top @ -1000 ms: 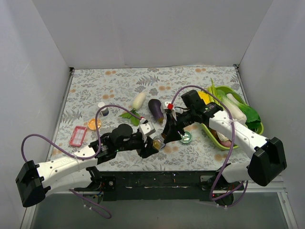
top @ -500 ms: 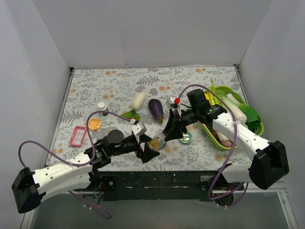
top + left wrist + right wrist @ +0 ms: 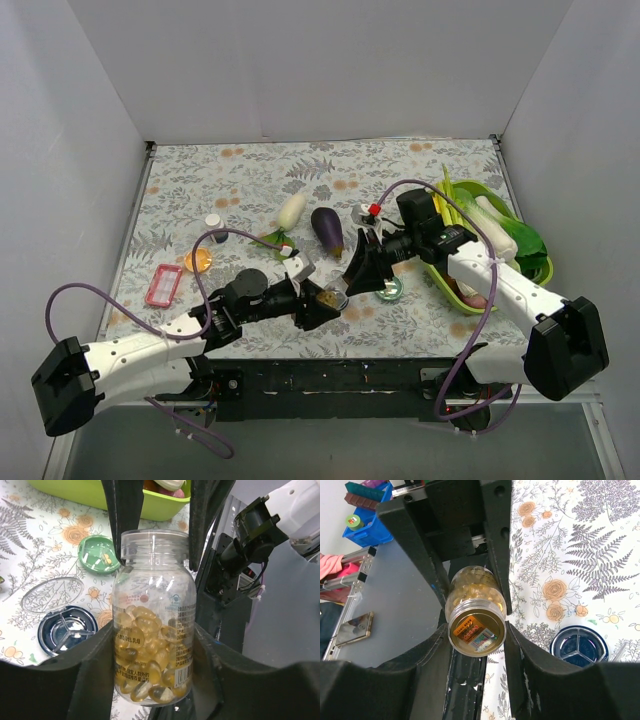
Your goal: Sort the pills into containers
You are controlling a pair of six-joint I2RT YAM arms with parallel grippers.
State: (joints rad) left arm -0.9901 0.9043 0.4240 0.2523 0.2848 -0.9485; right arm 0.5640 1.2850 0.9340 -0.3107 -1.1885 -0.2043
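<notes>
Clamping again on the pill bottle (image 3: 152, 605) with the left gripper (image 3: 152, 635), after spreading wide half a second ago (a regrasp, probably). Squeezing it also from the far end with the right gripper (image 3: 475, 630), unchanged, so keeping it lifted between both, just beside the green tin (image 3: 390, 289) near the table's (image 3: 250, 170) front edge. Suggesting pouring not yet begun. From the left wrist, showing a neck without cap, a few pills (image 3: 106, 558) in the green tin, a blue tin (image 3: 69, 635) split in three. From the right wrist, showing instead the bottle's end face with an orange sticker.
</notes>
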